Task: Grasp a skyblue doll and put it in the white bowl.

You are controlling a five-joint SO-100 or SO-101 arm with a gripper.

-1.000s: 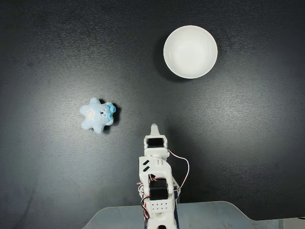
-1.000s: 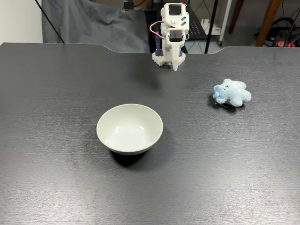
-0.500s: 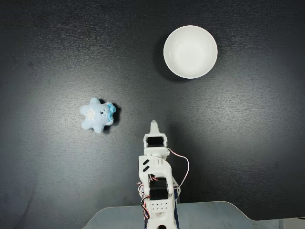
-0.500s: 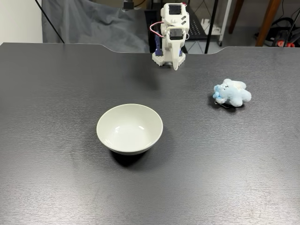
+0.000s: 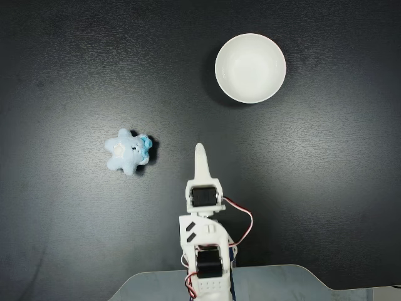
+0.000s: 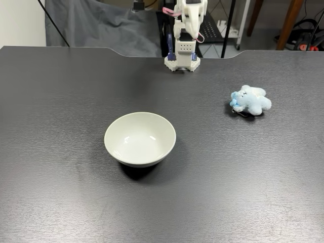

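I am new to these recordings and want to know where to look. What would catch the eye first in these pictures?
The glossy white bowl stands out most against the dark table, at the upper right in the fixed view from above. Next comes the skyblue doll, lying alone at the left there, well apart from the bowl. The white arm reaches from the bottom edge, its gripper pointing between the two, jaws together.

No text, label, brand, number or sign can be read in either fixed view.
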